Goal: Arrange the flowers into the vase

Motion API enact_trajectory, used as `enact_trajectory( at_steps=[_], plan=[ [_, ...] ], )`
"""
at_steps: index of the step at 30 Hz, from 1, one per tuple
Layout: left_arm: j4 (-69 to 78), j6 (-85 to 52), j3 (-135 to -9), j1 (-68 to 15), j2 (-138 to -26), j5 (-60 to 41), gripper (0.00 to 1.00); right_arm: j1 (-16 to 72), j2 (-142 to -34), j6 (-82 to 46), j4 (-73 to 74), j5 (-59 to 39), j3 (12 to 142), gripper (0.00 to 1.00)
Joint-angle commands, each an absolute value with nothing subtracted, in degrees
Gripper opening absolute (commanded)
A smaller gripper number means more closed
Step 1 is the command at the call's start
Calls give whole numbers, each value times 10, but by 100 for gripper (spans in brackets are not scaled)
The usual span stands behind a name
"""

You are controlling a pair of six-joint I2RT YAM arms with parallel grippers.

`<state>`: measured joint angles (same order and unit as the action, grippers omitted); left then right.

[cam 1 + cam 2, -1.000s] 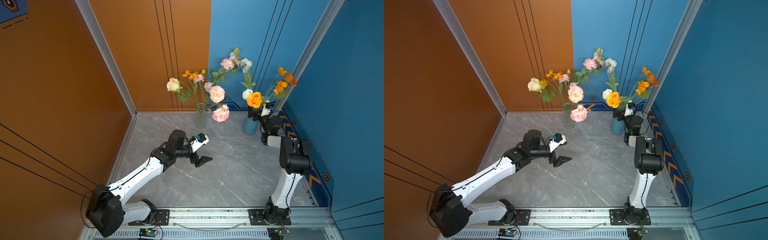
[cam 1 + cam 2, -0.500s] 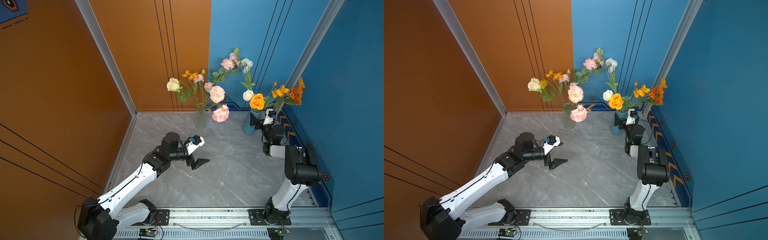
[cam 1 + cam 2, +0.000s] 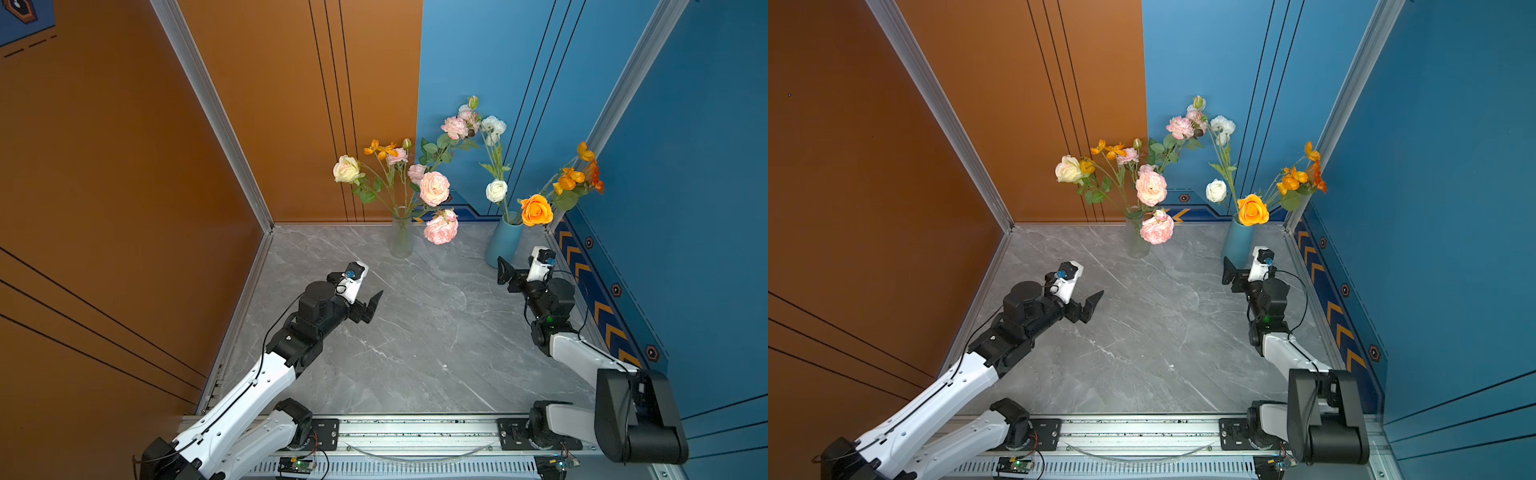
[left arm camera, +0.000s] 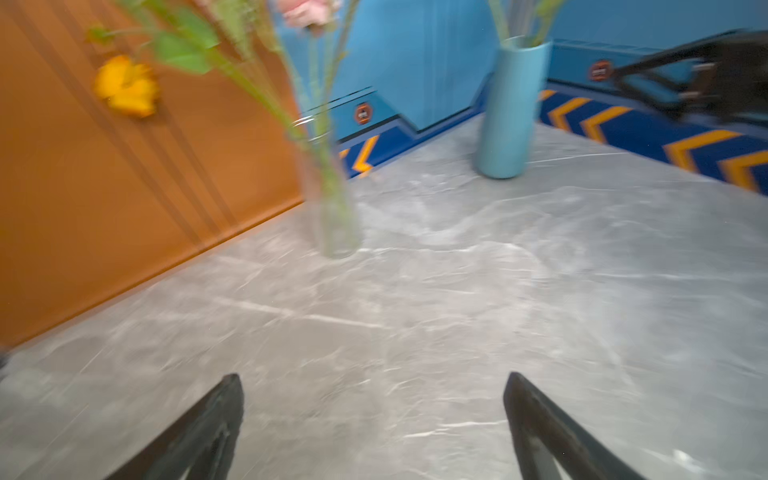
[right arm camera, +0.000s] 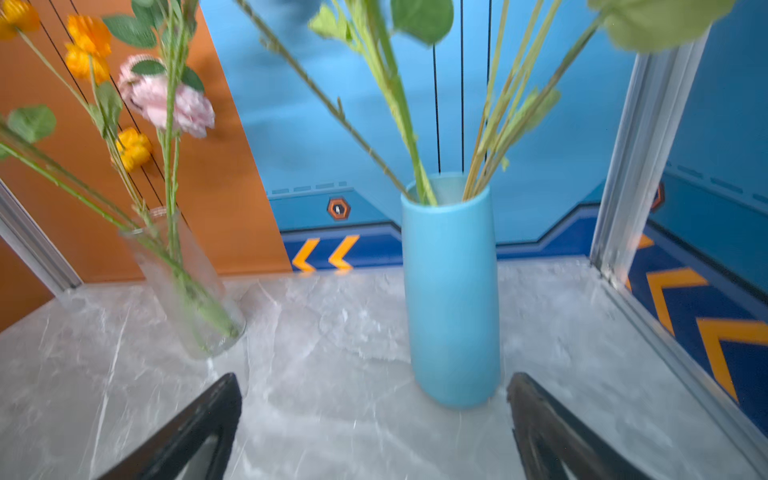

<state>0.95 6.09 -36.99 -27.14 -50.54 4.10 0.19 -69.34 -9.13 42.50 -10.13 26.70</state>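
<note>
Both claws stand wide open and hold nothing. The left gripper (image 3: 366, 293) hangs over the grey marble tabletop (image 3: 415, 340), left of centre, well apart from the clear glass vase (image 3: 401, 241). The right gripper (image 3: 518, 266) is on the right, just on the near side of the blue vase (image 3: 502, 247); it does not touch the vase. All the flowers (image 3: 434, 189) stand in these two vases at the far edge. Pink, cream and small orange blooms are in the glass one. An orange rose (image 3: 536, 210), white blooms and orange sprigs are in the blue one.
</note>
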Motion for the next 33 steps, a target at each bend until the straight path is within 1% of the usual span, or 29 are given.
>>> enact_trajectory(
  at_steps=[1, 4, 5, 7, 10, 12, 14, 15, 16, 17, 18, 19, 21, 22, 23, 24, 25, 26, 28, 30, 31, 33],
  plan=[
    [39, 14, -311, -252, -475, 277, 98, 61, -627, -115, 196, -6, 264, 100],
    [70, 15, -259, -243, -460, 380, 98, 109, -587, -115, 94, 24, 265, 100],
    [103, 20, -237, -236, -464, 405, 98, 123, -573, -112, 69, 57, 264, 100],
    [185, 36, -189, -216, -479, 403, 98, 127, -548, -111, 36, 106, 261, 100],
    [309, 40, -133, -161, -513, 335, 98, 102, -532, -94, 46, 160, 246, 100],
    [377, 4, -110, -99, -555, 250, 98, 74, -552, -68, 106, 163, 224, 100],
    [439, -30, -105, -37, -624, 183, 98, 44, -602, -56, 189, 145, 199, 100],
    [459, -35, -109, -19, -656, 159, 98, 36, -632, -47, 237, 129, 185, 100],
    [491, -36, -114, -6, -692, 139, 98, 34, -663, -40, 288, 129, 179, 100],
    [529, -39, -118, 1, -725, 122, 98, 40, -676, -30, 271, 120, 196, 100],
    [551, -40, -121, 8, -743, 99, 98, 48, -694, -14, 324, 111, 188, 100],
    [574, -34, -124, 12, -767, 81, 98, 59, -714, -1, 408, 111, 169, 100],
    [604, -37, -139, 15, -829, 75, 98, 62, -762, 10, 539, 84, 142, 100],
    [634, -33, -144, 15, -872, 66, 98, 68, -785, 20, 563, 90, 143, 100],
    [696, -28, -146, 14, -911, 57, 98, 66, -805, 23, 578, 82, 144, 100],
    [702, -21, -145, 16, -918, 31, 98, 64, -830, 27, 606, 68, 141, 100],
    [644, -20, -150, 14, -891, 38, 98, 60, -847, 22, 632, 72, 137, 100],
    [612, -22, -157, 6, -877, 81, 98, 48, -862, 9, 638, 65, 136, 100],
    [637, -35, -159, -9, -895, 159, 98, 30, -900, -9, 665, 38, 150, 100],
    [623, -14, -172, -20, -899, 151, 98, 19, -870, -9, 530, 19, 194, 100],
    [609, -6, -179, -23, -899, 139, 98, 11, -887, -21, 538, 7, 206, 100],
    [604, 11, -182, -29, -899, 116, 98, 0, -881, -31, 538, 7, 200, 100]
  ],
)
